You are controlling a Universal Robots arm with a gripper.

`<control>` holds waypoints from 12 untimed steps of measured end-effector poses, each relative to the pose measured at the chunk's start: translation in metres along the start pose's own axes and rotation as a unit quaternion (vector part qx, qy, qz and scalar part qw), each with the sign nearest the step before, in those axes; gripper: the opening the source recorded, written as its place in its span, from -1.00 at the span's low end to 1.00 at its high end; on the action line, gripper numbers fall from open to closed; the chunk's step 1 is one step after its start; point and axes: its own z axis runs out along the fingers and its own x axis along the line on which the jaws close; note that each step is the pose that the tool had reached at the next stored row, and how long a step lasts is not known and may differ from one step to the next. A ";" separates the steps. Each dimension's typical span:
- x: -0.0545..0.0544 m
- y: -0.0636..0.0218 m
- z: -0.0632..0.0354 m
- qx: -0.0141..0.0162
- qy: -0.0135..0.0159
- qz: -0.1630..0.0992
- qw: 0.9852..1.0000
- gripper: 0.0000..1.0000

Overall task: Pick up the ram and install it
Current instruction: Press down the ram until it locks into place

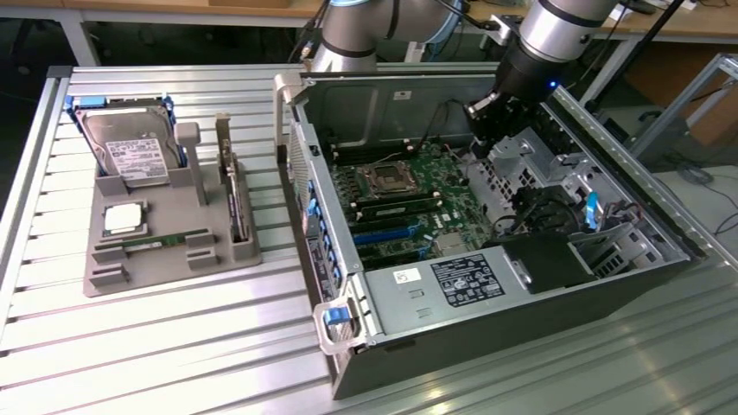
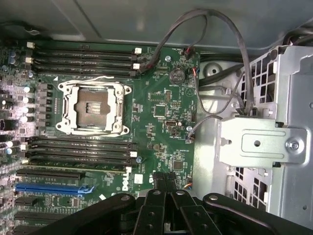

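On the metal table [image 1: 173, 346], my gripper [image 2: 164, 193] hangs pinched shut and empty over the board [image 2: 161, 107], where it could bump the wires [image 2: 234, 44].

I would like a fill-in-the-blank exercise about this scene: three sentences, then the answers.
1. The gripper hangs over the motherboard, and its jaws are ___.
2. The ram lies in the gray holder on the table, outside the computer ___.
3. The processor socket on the motherboard is ___.

Missing words: shut; case; empty
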 end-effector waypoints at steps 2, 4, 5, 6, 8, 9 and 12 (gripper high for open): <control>0.000 0.0000 0.0000 0.000 0.000 0.009 1.000 -0.80; 0.000 0.0000 0.0000 0.000 -0.001 0.017 1.000 -0.80; 0.000 0.0000 0.0000 0.000 -0.002 0.029 1.000 -0.80; 0.000 0.0000 0.0000 0.000 -0.002 0.038 0.999 -0.80; 0.000 0.0000 0.0000 0.000 -0.002 0.041 0.999 -0.80; 0.000 0.0000 0.0000 0.000 -0.002 0.041 0.999 -0.80; 0.000 0.0000 0.0000 0.000 -0.002 0.041 0.999 -0.80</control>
